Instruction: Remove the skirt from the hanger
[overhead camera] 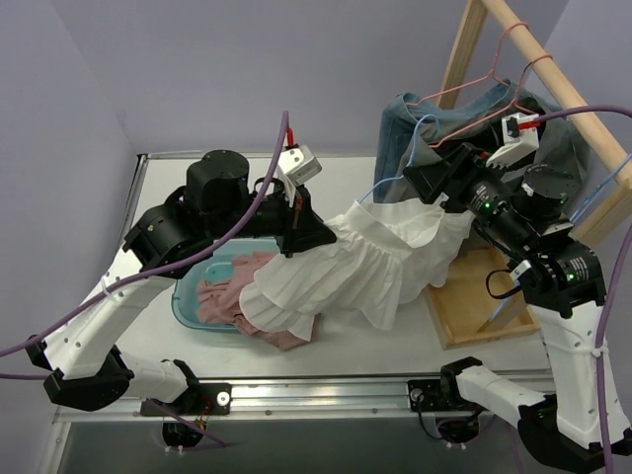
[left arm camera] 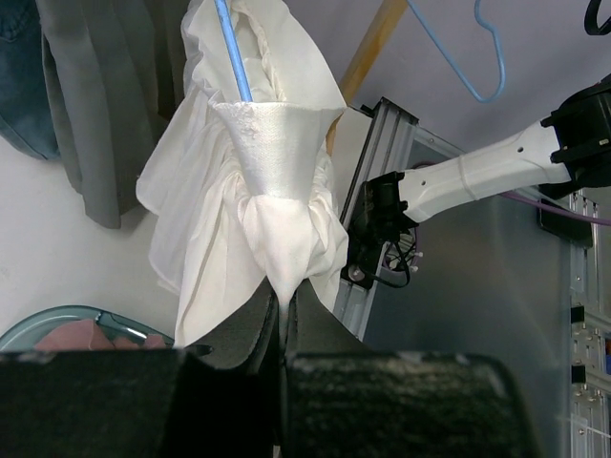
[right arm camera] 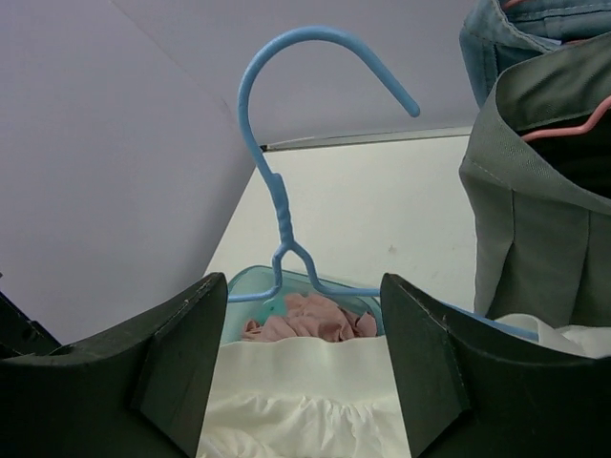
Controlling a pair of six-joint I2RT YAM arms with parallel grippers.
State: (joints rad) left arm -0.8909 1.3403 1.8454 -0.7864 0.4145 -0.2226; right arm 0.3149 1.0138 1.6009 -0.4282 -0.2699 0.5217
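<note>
Now | left fingers [left arm camera: 237, 329] pinched on skirt [left arm camera: 272, 162] | right fingers [right arm camera: 181, 367] wide, clear either side of hanger [right arm camera: 282, 215]

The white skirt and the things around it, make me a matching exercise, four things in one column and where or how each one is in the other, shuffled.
1 white skirt
2 blue hanger
3 pink cloth
4 grey garment

A lying in the teal tub
B pinched by the left gripper
C hung on a pink hanger
D hook catching nothing

Pairs: 1-B, 2-D, 3-A, 4-C
</note>
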